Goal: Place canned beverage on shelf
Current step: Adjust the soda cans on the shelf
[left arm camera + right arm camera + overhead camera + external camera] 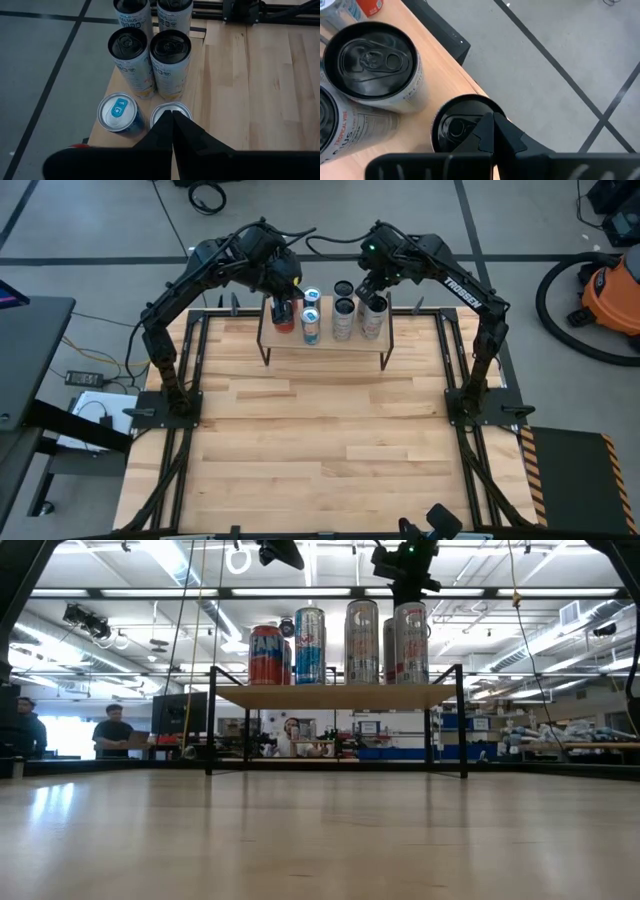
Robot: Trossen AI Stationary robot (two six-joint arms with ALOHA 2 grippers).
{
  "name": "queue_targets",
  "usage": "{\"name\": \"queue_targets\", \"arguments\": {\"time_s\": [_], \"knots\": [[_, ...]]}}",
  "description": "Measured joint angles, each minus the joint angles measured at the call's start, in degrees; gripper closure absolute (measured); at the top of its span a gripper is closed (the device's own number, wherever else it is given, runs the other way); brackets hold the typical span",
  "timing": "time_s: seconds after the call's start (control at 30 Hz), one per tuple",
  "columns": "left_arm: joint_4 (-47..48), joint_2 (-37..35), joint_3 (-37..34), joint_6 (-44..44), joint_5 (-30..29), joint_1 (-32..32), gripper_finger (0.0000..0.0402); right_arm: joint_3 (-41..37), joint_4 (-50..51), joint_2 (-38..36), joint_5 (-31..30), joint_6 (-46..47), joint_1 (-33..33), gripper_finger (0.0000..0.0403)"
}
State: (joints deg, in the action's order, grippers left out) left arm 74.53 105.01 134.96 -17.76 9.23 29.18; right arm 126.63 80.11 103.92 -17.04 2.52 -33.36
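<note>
**Cans shelved; both arms empty above the rack**

You left the near part of the surface bare of cans; nothing remained there to collect. Farther back stood the shelf, a light wooden board on thin black legs, and every can in view was upright on it: an orange can at one end, blue-and-silver cans beside it, then the tall black-topped cans in a close group. In my judgement placement was essentially complete, with only the arms' retreat outstanding.

Your left gripper hung over a silver-topped can, jaws shut together and holding nothing. Your right gripper hung over a black-topped can at the shelf's far edge, jaws likewise shut and empty. Whether either tip touched a lid could not be determined.
</note>
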Motion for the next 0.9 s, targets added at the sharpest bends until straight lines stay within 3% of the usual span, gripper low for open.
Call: {"name": "queue_targets", "arguments": {"time_s": [0.2, 0.63, 0.9], "knots": [[0.4, 0.0, 0.0, 0.0, 0.0, 0.0, 0.0393, 0.0, -1.7, -0.3, 0.0, -2.2, 0.0, 0.0389], [0.4, 0.0, 0.0, 0.0, 0.0, 0.0, 0.0393, 0.2, -1.7, -1.0, 2.1, -6.7, 0.0, 0.0279], [0.4, 0.0, 0.0, 0.0, 0.0, 0.0, 0.0393, 8.4, 0.2, -1.1, 5.5, -6.4, -1.3, 0.0243]]}}
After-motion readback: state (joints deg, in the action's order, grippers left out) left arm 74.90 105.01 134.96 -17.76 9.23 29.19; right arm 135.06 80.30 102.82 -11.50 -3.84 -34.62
